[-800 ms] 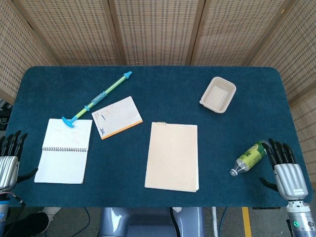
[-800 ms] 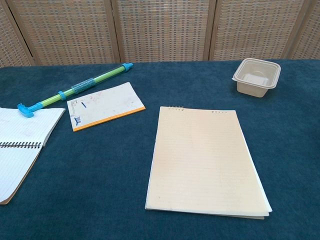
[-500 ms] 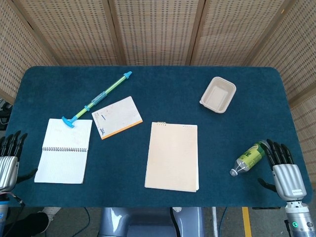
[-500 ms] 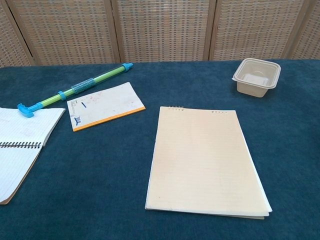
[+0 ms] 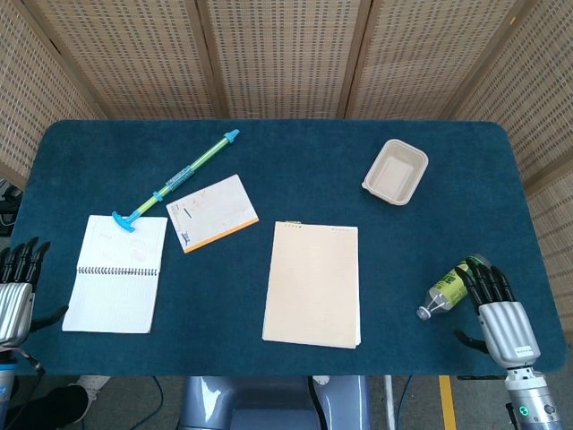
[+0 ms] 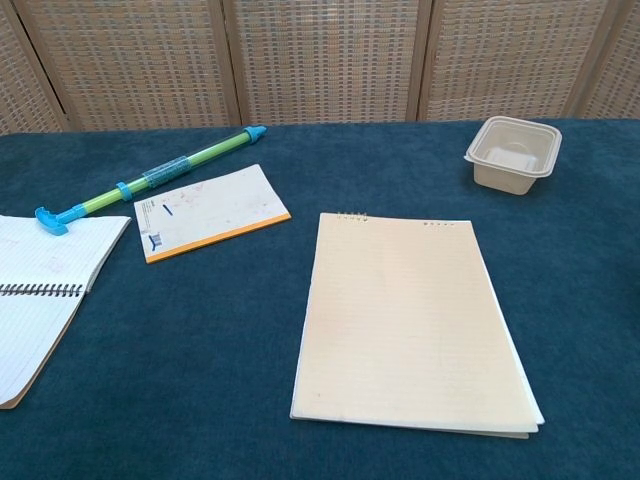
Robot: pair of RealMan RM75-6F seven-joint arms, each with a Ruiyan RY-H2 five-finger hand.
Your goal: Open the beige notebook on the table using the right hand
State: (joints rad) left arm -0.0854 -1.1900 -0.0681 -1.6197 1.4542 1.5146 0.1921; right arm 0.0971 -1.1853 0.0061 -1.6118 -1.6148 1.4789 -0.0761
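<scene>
The beige notebook (image 5: pixel 312 284) lies closed and flat in the middle of the blue table, its binding at the far edge; the chest view shows the beige notebook (image 6: pixel 410 318) filling the centre. My right hand (image 5: pixel 500 315) hovers at the table's near right corner, fingers apart, holding nothing, well to the right of the notebook and just beside a green bottle (image 5: pixel 450 287). My left hand (image 5: pixel 15 288) hangs at the near left edge, fingers spread and empty. Neither hand shows in the chest view.
A spiral notebook (image 5: pixel 117 272) lies open at the left. An orange-edged notepad (image 5: pixel 212 211) and a green-blue stick (image 5: pixel 177 179) lie behind it. A beige tray (image 5: pixel 395 171) stands at the back right. Wicker screens close the back.
My right hand has shifted a little left and toward the near edge, closer to the bottle. Nothing else has moved.
</scene>
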